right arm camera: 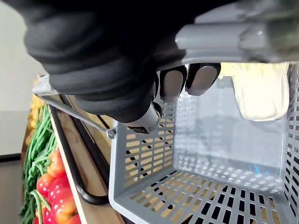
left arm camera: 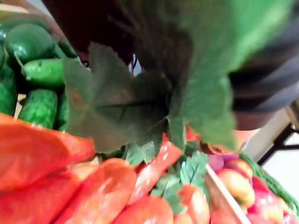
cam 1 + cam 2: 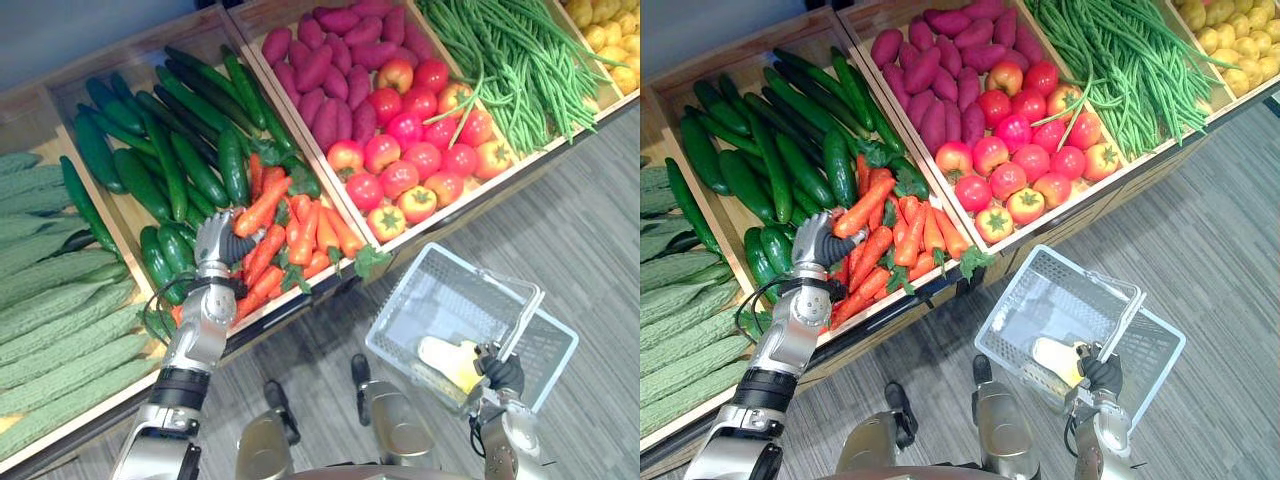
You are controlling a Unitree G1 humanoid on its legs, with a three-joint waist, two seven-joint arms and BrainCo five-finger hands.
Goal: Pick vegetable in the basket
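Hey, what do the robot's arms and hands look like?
The left arm and right arm are silver-grey, built of rounded metal segments; the left shows a black band. The left hand and right hand each have a dark ribbed cover at the base of the thumb, and silver fingers.

The wooden counter (image 3: 110, 65) is split into boxes. The orange carrots (image 3: 290, 235) lie in one box. Dark green cucumbers (image 3: 170, 150) share that box, just behind the carrots. Bumpy green gourds (image 3: 50, 310) lie to the left of the carrots. To their right are red tomatoes (image 3: 415, 150) and purple sweet potatoes (image 3: 330, 70). Green beans (image 3: 510, 60) are farther right.
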